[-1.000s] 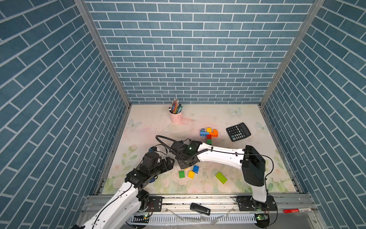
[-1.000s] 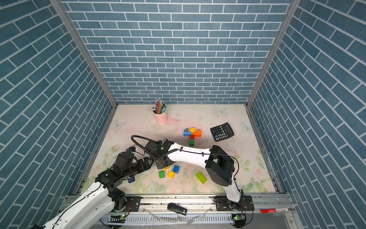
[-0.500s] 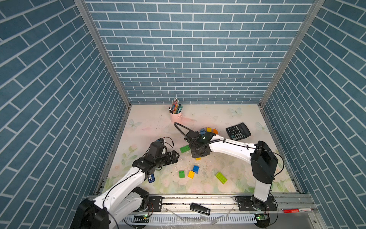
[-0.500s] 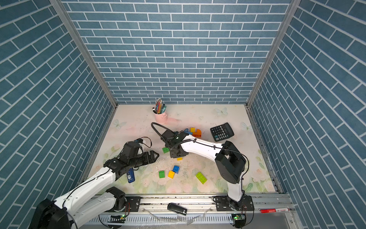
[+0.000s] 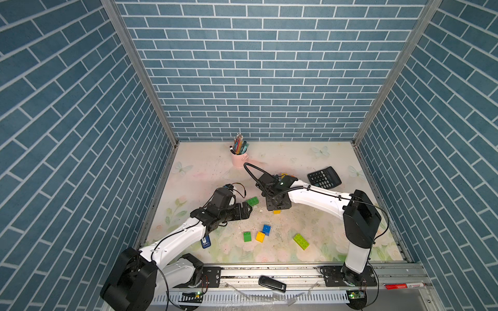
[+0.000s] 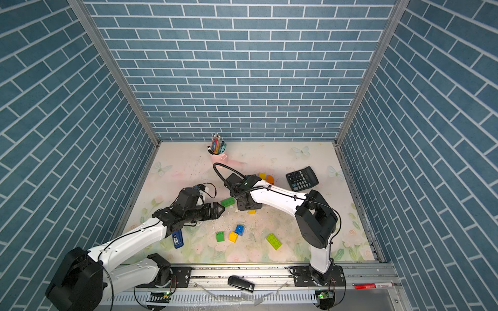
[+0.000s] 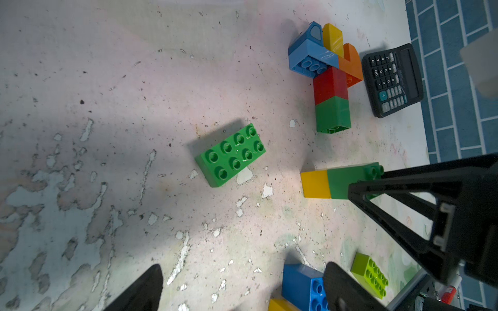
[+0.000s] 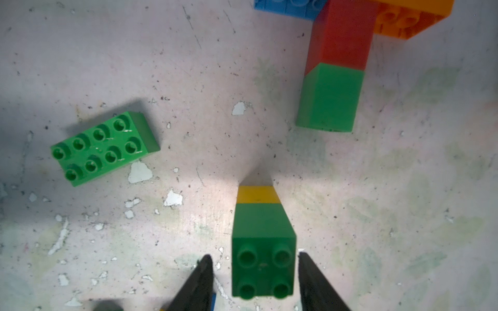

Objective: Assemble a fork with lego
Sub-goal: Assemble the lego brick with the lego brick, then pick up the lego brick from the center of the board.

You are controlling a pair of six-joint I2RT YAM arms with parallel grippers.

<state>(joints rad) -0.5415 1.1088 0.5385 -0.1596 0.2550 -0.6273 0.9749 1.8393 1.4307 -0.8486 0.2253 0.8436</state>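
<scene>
Both arms are now reaching farther in from the front edge of the tabletop (image 5: 204, 172) than a second ago, and the left gripper (image 5: 246, 210) is pointing at the green oblong brick (image 5: 252, 201) lying near the middle. Its jaws are gaping wide and holding nothing, with its fingertips (image 7: 145, 290) showing well clear of that brick in the left wrist view. The right gripper (image 8: 254, 269) is hanging over the green-on-yellow stack (image 8: 262, 231) with its jaws parted. A strip of tabletop is showing between one finger and the brick, so nothing is being gripped. Both top views are hiding this stack but for a yellow edge, while the right wrist view is showing its four studs. The left wrist view alone is showing the whole joined piece (image 7: 330, 80) of blue, yellow, orange, red and green, lying just beside the calculator (image 7: 390, 80).
</scene>
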